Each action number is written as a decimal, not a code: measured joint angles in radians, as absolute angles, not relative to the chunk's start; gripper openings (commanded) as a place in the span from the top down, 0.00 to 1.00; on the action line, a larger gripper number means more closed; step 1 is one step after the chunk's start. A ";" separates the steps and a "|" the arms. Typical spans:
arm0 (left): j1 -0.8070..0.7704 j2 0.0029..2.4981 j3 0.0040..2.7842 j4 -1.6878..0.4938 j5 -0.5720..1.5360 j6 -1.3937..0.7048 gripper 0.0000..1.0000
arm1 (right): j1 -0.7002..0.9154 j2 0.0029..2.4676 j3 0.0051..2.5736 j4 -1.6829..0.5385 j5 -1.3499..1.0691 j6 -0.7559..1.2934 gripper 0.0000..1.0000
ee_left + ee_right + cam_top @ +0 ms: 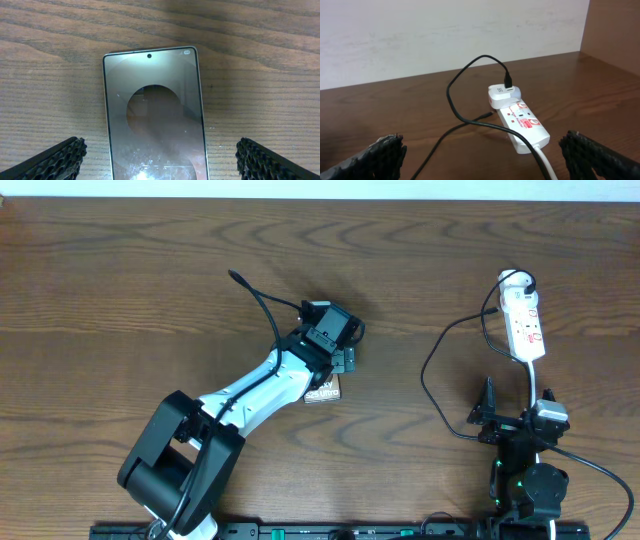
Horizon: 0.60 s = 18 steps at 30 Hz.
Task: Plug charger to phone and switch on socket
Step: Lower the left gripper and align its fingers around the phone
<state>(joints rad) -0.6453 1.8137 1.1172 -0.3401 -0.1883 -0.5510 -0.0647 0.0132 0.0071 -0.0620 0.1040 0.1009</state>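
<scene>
Stock of the scene, nearest my arms first

1. Left gripper: fingers spread wide, holding nothing, one either side of the phone's lower half and clear of it
2. Phone: flat on the table, mid-table under my left wrist, well apart from the socket. Its port end is out of view
3. Right gripper: fingers wide and empty, well above the table and aimed at the socket
4. Charger: one end sits in the white adapter, and the cable loops over the table towards my right arm. I cannot tell for sure where the free tip lies
5. Socket: white strip at the far right, adapter at its far end

Step in hand, as I judge it: the opening approach, nothing gripped or plugged at the phone. Next I need the right fingers to find and pinch the free tip, while the left steadies the phone

Writing: white lettering on the phone in the overhead view, half hidden by the arm and too small to read. The socket has red marks I can't read
</scene>
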 measured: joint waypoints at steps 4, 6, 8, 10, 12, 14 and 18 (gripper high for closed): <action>-0.645 1.819 1.117 -0.332 -0.188 -0.551 0.02 | -0.065 0.013 0.007 -0.062 0.104 0.101 0.01; -0.645 1.825 1.117 -0.332 -0.188 -0.551 0.02 | -0.065 0.013 0.007 -0.062 0.104 0.101 0.01; -0.643 1.838 1.117 -0.332 -0.187 -0.551 0.02 | -0.065 0.013 0.007 -0.062 0.104 0.101 0.01; -0.638 1.856 1.117 -0.332 -0.186 -0.551 0.02 | -0.065 0.013 0.007 -0.062 0.104 0.101 0.01; -0.630 1.874 1.117 -0.332 -0.184 -0.551 0.02 | -0.065 0.013 0.007 -0.062 0.104 0.101 0.01; -0.622 1.892 1.117 -0.332 -0.175 -0.551 0.02 | -0.065 0.013 0.007 -0.062 0.104 0.101 0.01; -0.615 1.902 1.117 -0.324 -0.155 -0.554 0.02 | -0.065 0.013 0.007 -0.062 0.104 0.101 0.01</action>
